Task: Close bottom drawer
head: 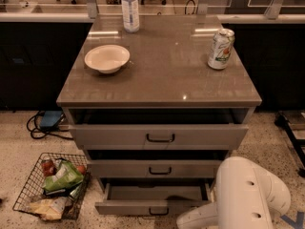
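Low on the cabinet [162, 80], the bottom drawer [126, 207] stands pulled out toward me, its long front running left to right. My white arm [250, 194] fills the lower right. My gripper is out of sight, so I cannot tell its jaws.

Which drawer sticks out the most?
The bottom drawer, showing its grey tray; the middle drawer and top drawer barely open. The claw is unseen; only the white arm shows.

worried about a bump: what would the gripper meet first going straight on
The gripper is out of view below the bottom edge. The arm reaches towards the front of the bottom drawer, so probably that, though depth is unclear.
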Robot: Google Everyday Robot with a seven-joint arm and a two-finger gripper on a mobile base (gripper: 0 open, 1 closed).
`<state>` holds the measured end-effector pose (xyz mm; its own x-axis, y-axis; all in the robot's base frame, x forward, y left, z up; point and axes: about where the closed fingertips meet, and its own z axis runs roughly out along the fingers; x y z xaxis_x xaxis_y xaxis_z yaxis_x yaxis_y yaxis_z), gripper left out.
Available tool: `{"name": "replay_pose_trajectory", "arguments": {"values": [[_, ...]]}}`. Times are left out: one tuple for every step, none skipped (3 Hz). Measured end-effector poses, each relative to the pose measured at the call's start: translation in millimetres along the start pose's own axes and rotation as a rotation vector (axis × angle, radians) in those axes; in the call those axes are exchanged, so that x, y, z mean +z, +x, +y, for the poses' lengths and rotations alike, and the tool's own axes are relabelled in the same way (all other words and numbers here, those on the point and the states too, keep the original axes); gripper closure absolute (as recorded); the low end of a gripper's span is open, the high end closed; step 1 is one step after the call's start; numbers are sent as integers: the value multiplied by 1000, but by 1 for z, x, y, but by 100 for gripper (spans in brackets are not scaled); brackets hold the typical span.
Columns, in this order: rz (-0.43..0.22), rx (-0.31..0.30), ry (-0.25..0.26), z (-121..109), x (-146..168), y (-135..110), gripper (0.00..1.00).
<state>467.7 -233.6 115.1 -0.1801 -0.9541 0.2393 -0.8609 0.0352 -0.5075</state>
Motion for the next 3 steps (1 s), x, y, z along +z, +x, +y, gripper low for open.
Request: {"name": "replay_pose_trajectory", "arguments": {"values": [[0,0,0,0,0,0,100],[0,0,0,0,0,0,100],[-42,10,-48,4,-5,-6,100]]}}
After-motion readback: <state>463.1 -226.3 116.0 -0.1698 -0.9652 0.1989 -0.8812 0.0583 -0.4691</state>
